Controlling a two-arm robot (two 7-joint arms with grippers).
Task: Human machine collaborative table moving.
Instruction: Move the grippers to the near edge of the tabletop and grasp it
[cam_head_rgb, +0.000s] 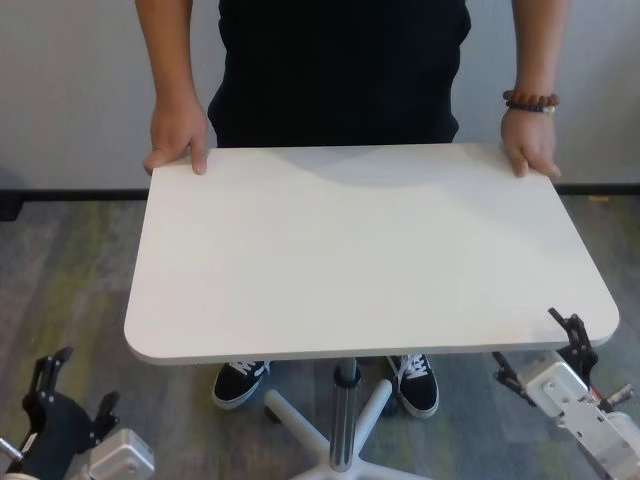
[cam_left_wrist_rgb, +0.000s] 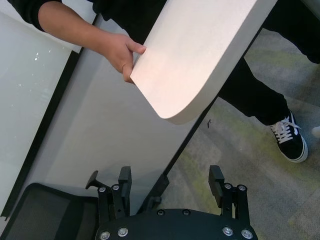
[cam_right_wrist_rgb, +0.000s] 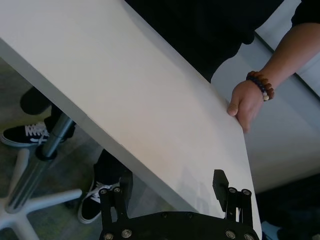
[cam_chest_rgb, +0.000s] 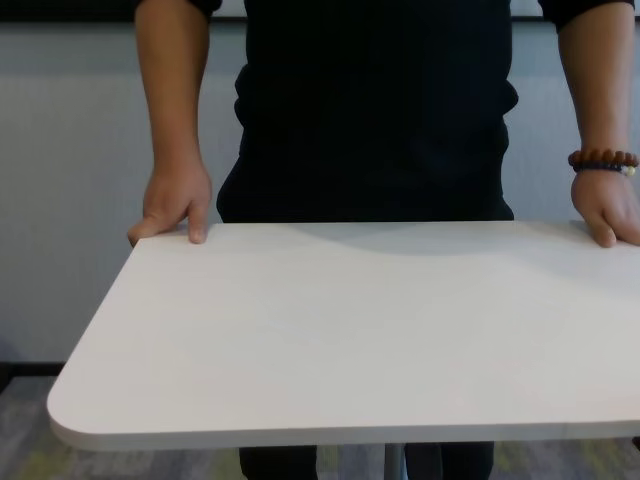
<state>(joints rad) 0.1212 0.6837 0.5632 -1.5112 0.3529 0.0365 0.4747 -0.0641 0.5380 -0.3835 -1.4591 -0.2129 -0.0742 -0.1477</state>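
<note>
Gripping the table's (cam_head_rgb: 370, 255) far corners with both hands, the human (cam_head_rgb: 340, 70) is standing opposite while the left gripper (cam_left_wrist_rgb: 170, 182) and right gripper (cam_right_wrist_rgb: 172, 187) are hanging open, touching nothing.

The head view looks steeply down on the whole surface (cam_head_rgb: 370, 250), the chest view faces its near edge, lower and closer, and both wrist views peer downward over opposite near corners.
</note>
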